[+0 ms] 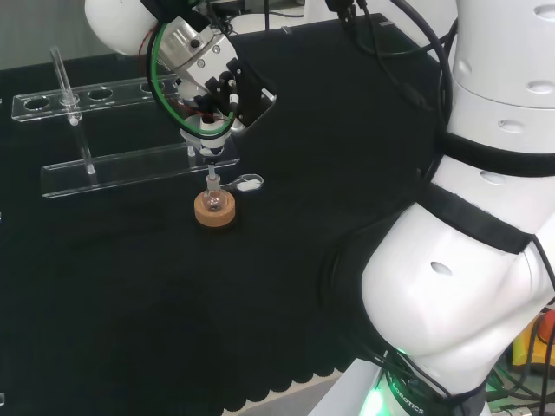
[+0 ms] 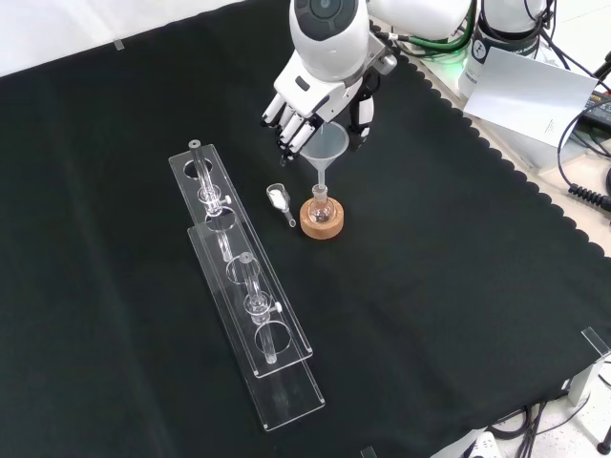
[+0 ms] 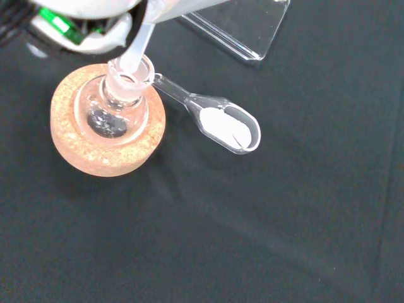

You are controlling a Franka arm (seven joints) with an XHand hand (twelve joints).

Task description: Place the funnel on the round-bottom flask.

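In the front view the hand [image 2: 307,107] curls its fingers around the rim of the clear funnel [image 2: 327,148], partly hiding the cone's far side. The funnel's stem enters the neck of the round-bottom flask [image 2: 321,205], which sits on a cork ring [image 2: 321,223]; the wrist view shows the stem tip inside the neck. A clear scoop [image 3: 221,122] holding white powder lies just beside the ring. In the head view the funnel is hard to make out under the hand.
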